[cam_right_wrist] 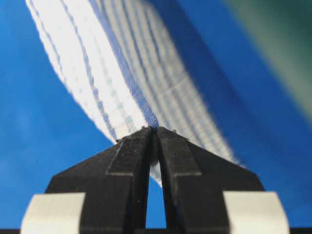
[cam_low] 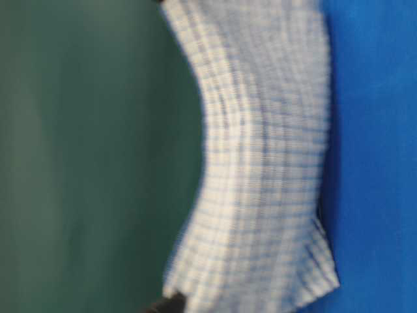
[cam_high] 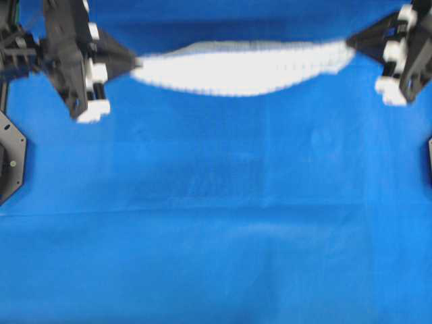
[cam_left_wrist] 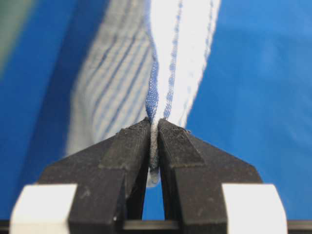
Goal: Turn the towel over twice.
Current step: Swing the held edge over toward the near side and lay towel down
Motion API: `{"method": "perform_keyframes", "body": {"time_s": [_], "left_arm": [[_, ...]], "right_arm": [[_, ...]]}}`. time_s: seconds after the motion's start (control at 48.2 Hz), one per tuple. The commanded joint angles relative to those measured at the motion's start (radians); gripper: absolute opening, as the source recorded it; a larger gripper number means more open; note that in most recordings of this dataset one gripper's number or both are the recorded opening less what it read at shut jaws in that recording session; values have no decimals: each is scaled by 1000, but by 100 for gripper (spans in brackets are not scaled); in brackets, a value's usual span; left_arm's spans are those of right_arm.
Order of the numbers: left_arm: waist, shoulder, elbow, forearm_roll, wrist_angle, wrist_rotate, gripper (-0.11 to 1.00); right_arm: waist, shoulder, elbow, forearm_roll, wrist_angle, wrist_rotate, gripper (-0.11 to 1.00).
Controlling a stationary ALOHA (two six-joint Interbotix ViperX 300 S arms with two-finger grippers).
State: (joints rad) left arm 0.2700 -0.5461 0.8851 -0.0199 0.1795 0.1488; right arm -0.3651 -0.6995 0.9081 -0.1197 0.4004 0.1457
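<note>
The towel (cam_high: 243,67), white with thin blue stripes, hangs stretched in the air between my two grippers near the far side of the table, sagging in the middle. My left gripper (cam_high: 137,63) is shut on its left corner, my right gripper (cam_high: 349,43) shut on its right corner. In the left wrist view the black jaws of my left gripper (cam_left_wrist: 154,127) pinch the striped hem of the towel (cam_left_wrist: 180,58). In the right wrist view my right gripper (cam_right_wrist: 155,130) clamps the towel (cam_right_wrist: 97,73) the same way. The table-level view shows the towel (cam_low: 267,163) hanging as a broad curtain.
A large plain blue sheet (cam_high: 216,229) covers the table under the towel. A black mount (cam_high: 10,158) sits at the left edge and another black part (cam_high: 428,158) at the right edge. A green wall (cam_low: 85,156) stands behind.
</note>
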Motion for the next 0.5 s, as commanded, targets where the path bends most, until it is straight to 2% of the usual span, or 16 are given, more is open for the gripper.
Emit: {"method": "perform_keyframes", "body": {"time_s": [0.0, 0.207, 0.477], "left_arm": [[-51, 9, 14, -3, 5, -17, 3], [-158, 61, 74, -3, 2, -109, 3], [-279, 193, 98, -3, -34, -239, 3]], "right_arm": [[46, 0, 21, 3, -20, 40, 9], [146, 28, 97, 3, -74, 138, 9], [299, 114, 135, 3, -114, 227, 9]]}}
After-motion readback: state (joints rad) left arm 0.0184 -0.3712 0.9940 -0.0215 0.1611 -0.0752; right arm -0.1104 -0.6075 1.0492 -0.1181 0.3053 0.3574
